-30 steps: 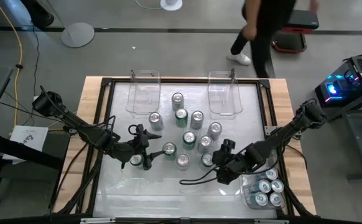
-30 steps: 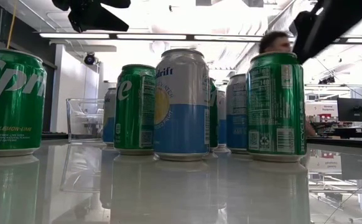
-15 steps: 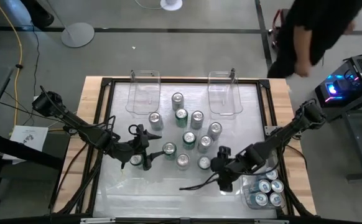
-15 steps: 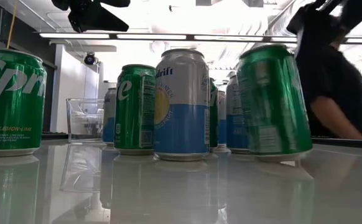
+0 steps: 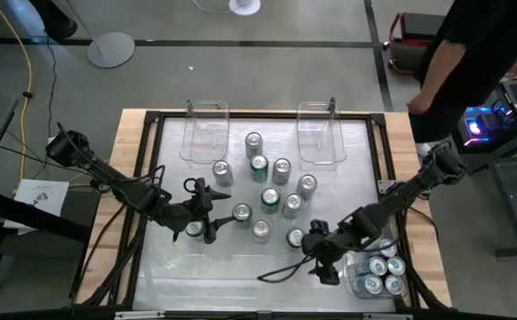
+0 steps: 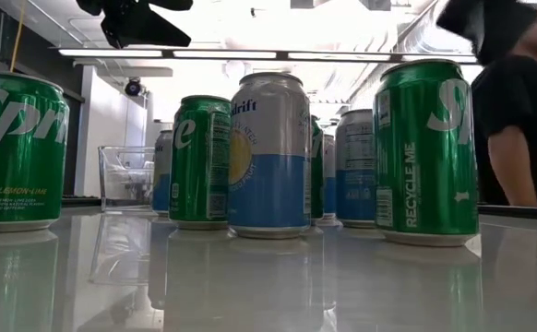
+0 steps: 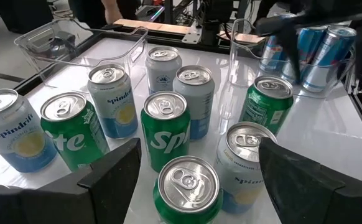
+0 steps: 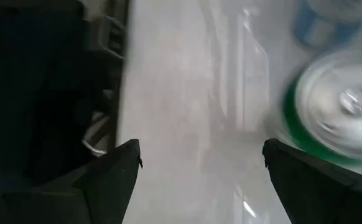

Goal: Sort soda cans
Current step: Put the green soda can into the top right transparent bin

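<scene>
Green, blue and silver soda cans point(image 5: 270, 197) stand upright in a loose cluster at the middle of the white table point(image 5: 241, 276), between two clear plastic bins point(image 5: 206, 132) set along the far edge. One green can point(image 5: 295, 238) stands apart at the near right of the cluster, just beside the right gripper point(image 5: 319, 253), whose fingers are spread with nothing between them; in the right wrist view this can point(image 8: 333, 121) shows off to one side, not in the gap. A third clear bin point(image 5: 376, 274) at the near right corner holds several blue cans point(image 5: 384, 265). The left gripper point(image 5: 207, 213) hovers at the near left of the cluster, fingers parted wide and empty, with a green can point(image 7: 187, 188) right ahead of it. A person in dark clothes point(image 5: 472, 53) stands on the floor beyond the table's far right corner.
</scene>
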`<state>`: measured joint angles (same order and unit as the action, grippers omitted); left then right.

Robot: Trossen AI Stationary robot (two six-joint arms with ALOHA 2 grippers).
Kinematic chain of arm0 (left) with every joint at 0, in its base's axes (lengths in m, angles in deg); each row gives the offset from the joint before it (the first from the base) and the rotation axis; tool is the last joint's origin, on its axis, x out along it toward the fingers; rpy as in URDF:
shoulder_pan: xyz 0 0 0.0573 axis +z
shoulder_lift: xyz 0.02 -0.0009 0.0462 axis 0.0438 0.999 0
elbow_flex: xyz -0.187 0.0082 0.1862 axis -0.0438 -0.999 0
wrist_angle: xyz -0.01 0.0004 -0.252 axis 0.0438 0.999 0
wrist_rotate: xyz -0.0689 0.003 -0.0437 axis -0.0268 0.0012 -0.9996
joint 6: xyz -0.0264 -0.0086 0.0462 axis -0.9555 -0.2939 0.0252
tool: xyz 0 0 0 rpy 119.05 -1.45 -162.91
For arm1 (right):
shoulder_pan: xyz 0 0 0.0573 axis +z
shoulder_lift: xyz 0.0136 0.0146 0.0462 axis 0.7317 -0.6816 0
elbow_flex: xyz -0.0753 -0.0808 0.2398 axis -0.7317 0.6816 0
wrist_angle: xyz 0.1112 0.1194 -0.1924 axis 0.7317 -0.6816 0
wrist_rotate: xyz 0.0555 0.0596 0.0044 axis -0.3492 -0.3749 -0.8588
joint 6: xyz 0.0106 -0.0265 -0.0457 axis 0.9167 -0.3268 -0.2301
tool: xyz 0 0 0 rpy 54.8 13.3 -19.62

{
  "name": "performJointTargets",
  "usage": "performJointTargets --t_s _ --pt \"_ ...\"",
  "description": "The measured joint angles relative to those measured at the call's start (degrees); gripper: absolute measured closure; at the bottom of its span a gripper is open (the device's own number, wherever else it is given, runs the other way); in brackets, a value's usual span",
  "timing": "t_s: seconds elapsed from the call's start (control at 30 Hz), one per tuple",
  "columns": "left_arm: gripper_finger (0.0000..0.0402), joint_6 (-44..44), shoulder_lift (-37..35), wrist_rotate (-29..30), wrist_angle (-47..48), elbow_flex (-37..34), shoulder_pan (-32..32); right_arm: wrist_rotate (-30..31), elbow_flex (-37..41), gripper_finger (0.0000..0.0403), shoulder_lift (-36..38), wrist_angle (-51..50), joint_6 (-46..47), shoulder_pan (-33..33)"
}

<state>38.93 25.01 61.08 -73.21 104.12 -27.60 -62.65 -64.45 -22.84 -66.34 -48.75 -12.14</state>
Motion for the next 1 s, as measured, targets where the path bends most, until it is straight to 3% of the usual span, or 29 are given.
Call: performJointTargets --t_s 0.1,0.23,0.3,0.63,1.0 --pt "0.0099 0.0 0.0 0.0 0.0 0.0 0.0 2.4 -2.3 0.0071 0.0 1.7 -4.4 1.4" --pt "0.0099 0.1 0.0 0.0 0.0 0.0 0.1 14.8 -3.6 0.0071 0.1 1.9 -16.4 2.5" --pt "0.0099 0.1 0.0 0.0 0.0 0.0 0.1 17.6 -3.3 0.0071 0.1 1.4 -19.9 1.5" --pt "0.0099 0.1 0.0 0.0 0.0 0.0 0.1 10.4 -3.3 0.0071 -2.6 -1.3 -22.8 -5.3" --pt "0.0099 0.1 0.0 0.0 0.1 0.0 0.1 12.8 -3.2 0.0071 -6.7 -4.8 -24.8 -5.7"
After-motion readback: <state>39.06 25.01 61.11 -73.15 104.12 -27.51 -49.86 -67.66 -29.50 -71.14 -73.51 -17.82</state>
